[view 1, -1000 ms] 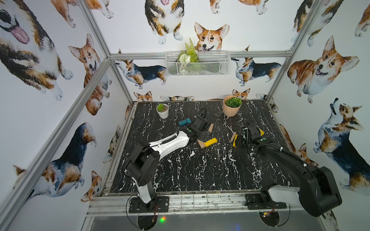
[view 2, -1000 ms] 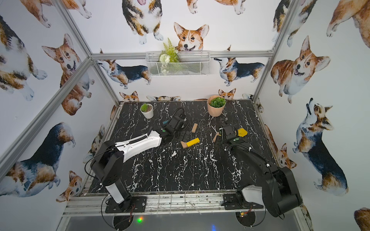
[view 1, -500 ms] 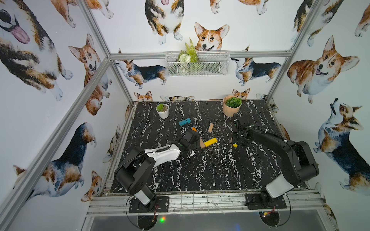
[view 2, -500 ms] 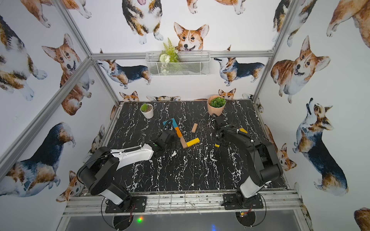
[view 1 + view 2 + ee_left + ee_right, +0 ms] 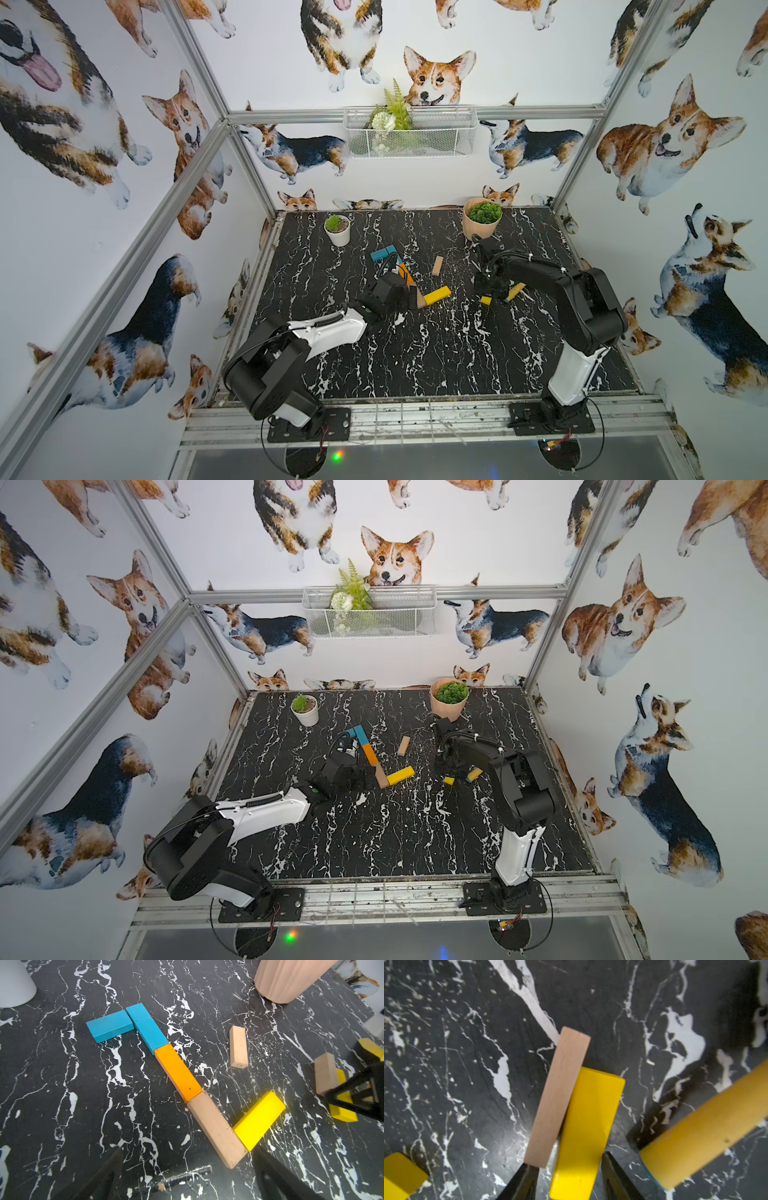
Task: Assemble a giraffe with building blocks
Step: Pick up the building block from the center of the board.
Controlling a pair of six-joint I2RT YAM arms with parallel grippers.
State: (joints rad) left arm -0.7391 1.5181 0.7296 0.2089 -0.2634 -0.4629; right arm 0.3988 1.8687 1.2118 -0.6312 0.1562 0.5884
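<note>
Starting at the left, we see a white pot (image 5: 337, 235) at the back of the tabletop (image 5: 415, 365). Our left pincer (image 5: 188, 1150) hangs wide open and empty just short of the giraffe (image 5: 370, 755), which lies flat mid-tabletop: two teal blocks (image 5: 145, 1026) in an L, then an orange block (image 5: 178, 1072) and a tan block (image 5: 216, 1128) end to end, with a yellow block (image 5: 258, 1120) angled off the tan one's foot. A loose tan block (image 5: 437, 265) lies apart beyond it, near the peach pot (image 5: 481, 226). Further right, our right pincer (image 5: 568, 1159) sits astride a second yellow block (image 5: 587, 1126), jaws close on either side; we cannot tell whether they grip. A third tan block (image 5: 558, 1095) leans on that block's edge, crowding one finger (image 5: 521, 1186), and a yellow handle (image 5: 706, 1136) lies just beside.
</note>
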